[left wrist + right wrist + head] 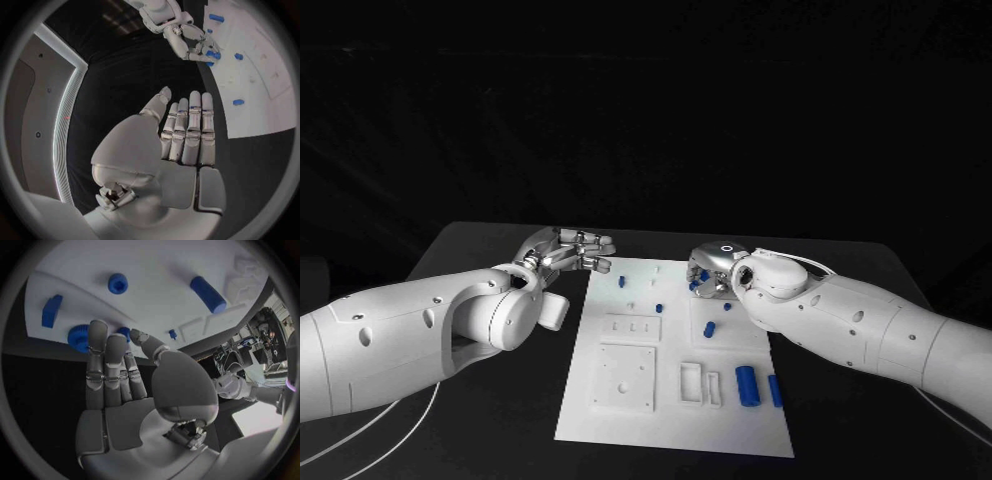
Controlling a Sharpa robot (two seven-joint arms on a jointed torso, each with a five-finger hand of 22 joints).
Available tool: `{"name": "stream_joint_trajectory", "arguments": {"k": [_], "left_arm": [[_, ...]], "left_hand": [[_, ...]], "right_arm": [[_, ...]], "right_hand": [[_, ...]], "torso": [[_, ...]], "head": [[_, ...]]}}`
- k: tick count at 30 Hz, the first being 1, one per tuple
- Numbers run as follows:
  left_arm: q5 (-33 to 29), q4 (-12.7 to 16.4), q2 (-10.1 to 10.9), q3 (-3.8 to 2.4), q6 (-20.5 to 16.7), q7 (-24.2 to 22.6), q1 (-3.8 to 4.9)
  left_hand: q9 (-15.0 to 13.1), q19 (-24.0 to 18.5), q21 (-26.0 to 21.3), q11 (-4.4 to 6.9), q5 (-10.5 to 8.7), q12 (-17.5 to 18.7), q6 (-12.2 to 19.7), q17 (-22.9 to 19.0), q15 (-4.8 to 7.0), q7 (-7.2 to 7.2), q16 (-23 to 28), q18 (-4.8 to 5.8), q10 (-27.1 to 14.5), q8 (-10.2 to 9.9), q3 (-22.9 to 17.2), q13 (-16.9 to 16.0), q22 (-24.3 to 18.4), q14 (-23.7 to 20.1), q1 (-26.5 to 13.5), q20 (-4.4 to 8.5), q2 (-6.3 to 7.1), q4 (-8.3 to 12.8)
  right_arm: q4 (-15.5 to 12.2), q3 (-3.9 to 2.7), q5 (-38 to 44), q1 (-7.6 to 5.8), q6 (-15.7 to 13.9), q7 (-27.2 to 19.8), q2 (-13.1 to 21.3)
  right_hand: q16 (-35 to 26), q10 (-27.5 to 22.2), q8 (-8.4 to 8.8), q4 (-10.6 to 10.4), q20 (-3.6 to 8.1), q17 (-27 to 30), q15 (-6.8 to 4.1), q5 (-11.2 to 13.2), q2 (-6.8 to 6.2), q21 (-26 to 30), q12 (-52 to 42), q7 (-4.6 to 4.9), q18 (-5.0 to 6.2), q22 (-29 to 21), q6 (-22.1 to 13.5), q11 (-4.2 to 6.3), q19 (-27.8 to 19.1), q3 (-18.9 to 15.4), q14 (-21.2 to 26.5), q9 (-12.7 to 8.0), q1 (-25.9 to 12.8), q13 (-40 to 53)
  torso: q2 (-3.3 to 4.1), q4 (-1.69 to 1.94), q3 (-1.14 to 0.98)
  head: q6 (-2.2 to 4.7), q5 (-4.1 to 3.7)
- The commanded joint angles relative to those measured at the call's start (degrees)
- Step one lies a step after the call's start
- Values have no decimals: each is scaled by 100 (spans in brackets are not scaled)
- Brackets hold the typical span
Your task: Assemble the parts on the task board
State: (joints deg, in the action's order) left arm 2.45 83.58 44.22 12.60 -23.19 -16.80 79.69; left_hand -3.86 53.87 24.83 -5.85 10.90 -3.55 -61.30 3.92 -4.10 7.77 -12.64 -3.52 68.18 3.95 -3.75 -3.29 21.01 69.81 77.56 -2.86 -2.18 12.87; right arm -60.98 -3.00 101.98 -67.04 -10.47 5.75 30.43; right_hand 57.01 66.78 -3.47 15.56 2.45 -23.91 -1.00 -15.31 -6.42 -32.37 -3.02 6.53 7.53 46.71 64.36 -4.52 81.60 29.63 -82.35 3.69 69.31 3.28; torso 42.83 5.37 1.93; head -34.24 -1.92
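The white task board [675, 350] lies mid-table. Blue parts lie on it or stand in it: two cylinders [746, 385] at its near right, a peg [710, 328], a small piece [620, 280] far left. My left hand [567, 250] hovers off the board's far left corner, flat and empty [187, 130]. My right hand [711, 270] is over the far right of the board [156, 270]. Its fingertips [97, 330] reach a blue toothed wheel [78, 335]. A small blue part [125, 331] shows between thumb tip and fingers; whether it is gripped is unclear.
Near the right hand lie a blue block [51, 310], a round blue cap [117, 283] and a blue cylinder [208, 294]. White raised fixtures [629, 375] take up the board's near left. Bare black table [488, 250] surrounds the board.
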Motion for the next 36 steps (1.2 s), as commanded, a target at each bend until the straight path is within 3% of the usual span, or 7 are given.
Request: {"name": "stream_joint_trajectory", "arguments": {"k": [1, 9, 15, 22, 29, 36], "left_arm": [[23, 16, -6, -7, 93, -22, 14], [23, 10, -11, -7, 103, -14, 14], [23, 7, -6, -7, 105, -8, 14], [23, 2, -9, -7, 115, 1, 15], [23, -4, -13, -6, 119, 4, 15], [23, -5, -17, -6, 112, 4, 15]], "left_hand": [[-1, 34, -29, -4, -11, 2, 35, -3, 13, -13, -34, -17, -24, -5, 33, -6, -5, -28, -43, 6, -3, 0], [0, 48, -47, -5, -11, 2, 39, -3, 14, -12, -36, -17, -29, -5, 38, -6, -13, -26, -43, 7, -6, -14], [-1, 57, -63, -6, -13, 1, 42, -3, 14, -11, -38, -15, -31, -4, 44, -6, -20, -24, -44, 6, -5, -26], [-1, 57, -63, -6, -13, 1, 42, -3, 14, -11, -38, -15, -31, -4, 44, -6, -20, -24, -44, 6, -5, -26], [-1, 75, -84, -7, -21, 2, 42, -3, 15, -12, -41, -16, -36, -3, 47, -6, -28, -21, -33, 8, -4, -37], [-1, 75, -84, -7, -21, 2, 42, -3, 15, -12, -41, -16, -36, -3, 47, -6, -28, -21, -33, 8, -4, -37]], "right_arm": [[-2, 3, 109, 5, 111, 26, -2], [0, 9, 133, 17, 118, 27, -2], [5, 11, 180, 21, -25, 49, -1], [-22, 11, 229, 22, -460, 78, -3], [-121, 10, 304, 23, -1048, 248, -1], [-185, 8, 420, 17, -1432, 490, -67]], "right_hand": [[28, 53, -11, -2, -5, 5, -9, 27, 16, 52, -24, -5, 103, 45, 54, 3, 49, 77, 46, 6, -47, 4], [42, 188, -16, -16, 13, -1, -31, 79, 43, 77, -26, -21, 95, 175, 165, 39, 53, 211, 47, 11, -20, 7], [40, 447, -20, 0, 53, 0, -77, 368, 132, 10, -27, -61, 65, 319, 339, 111, 69, 392, 47, 20, 73, 12], [35, 803, -25, 32, 133, -3, -154, 608, 195, -229, -29, -134, -5, 644, 625, 211, 36, 637, 44, 44, 204, 20], [43, 952, -18, 4, 196, -26, -209, 944, 154, -517, -30, -172, -44, 1050, 761, 258, 7, 822, 48, 41, 255, 21], [40, 983, -19, -37, 205, -45, -219, 1015, 101, -477, -33, -184, -46, 1239, 799, 267, 16, 901, 47, 39, 275, 22]], "torso": [[25, -8, 1], [35, 12, 8], [43, 0, 10], [55, -3, 16], [54, 4, 23], [58, 5, 32]], "head": [[17, 7], [16, -1], [30, 14], [73, 15], [134, 40], [196, 60]]}}
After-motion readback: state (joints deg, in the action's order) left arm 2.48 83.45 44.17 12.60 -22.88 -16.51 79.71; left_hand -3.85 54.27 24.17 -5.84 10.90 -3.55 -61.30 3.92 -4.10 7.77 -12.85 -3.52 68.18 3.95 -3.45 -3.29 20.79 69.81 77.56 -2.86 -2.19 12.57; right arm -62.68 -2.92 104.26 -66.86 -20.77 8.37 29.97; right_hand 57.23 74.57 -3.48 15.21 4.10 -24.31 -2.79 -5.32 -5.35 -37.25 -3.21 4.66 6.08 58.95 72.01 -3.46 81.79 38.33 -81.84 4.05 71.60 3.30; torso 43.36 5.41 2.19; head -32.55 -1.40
